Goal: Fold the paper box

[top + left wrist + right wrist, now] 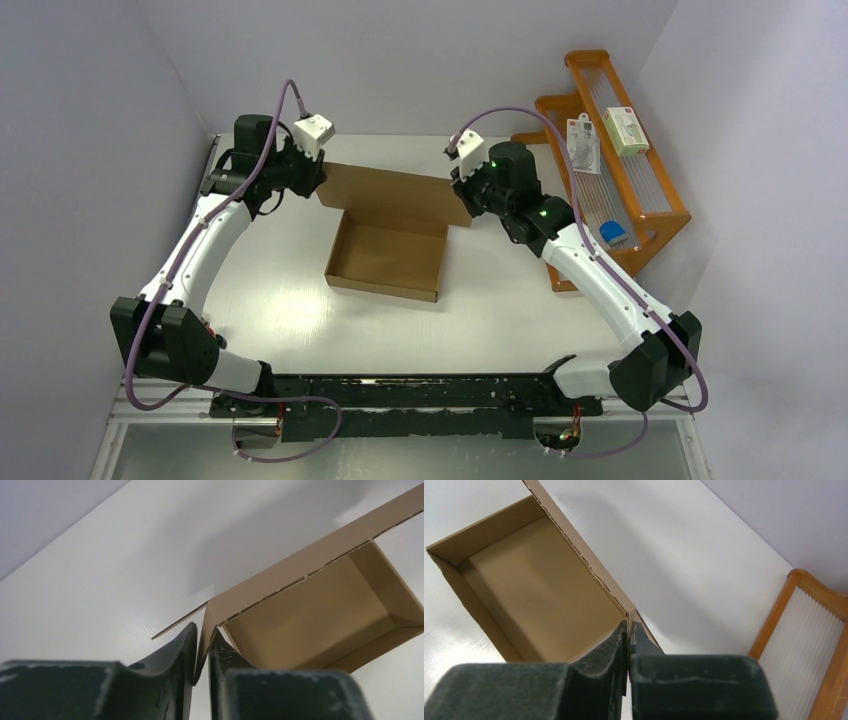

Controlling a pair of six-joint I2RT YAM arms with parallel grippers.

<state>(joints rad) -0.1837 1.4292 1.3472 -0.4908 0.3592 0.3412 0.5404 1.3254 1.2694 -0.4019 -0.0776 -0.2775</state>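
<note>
1. The paper box (385, 255) sits in the middle of the bench (500, 320), its tray open upward. The lid panel rises from the tray's 12 o'clock wall.
2. The left jaws, at the box's 10 o'clock, are pinched on the lid's thin corner flap. The right jaws, at 2 o'clock, are closed tight on the opposite corner.
3. The step in hand looks like swinging the lid over toward 6 o'clock. Move both arms together at matching height so the perforated hinge creases straight.
4. Avoid twisting, since thin card may tear along the perforation, and watch that the tray does not slide or lift.
</note>
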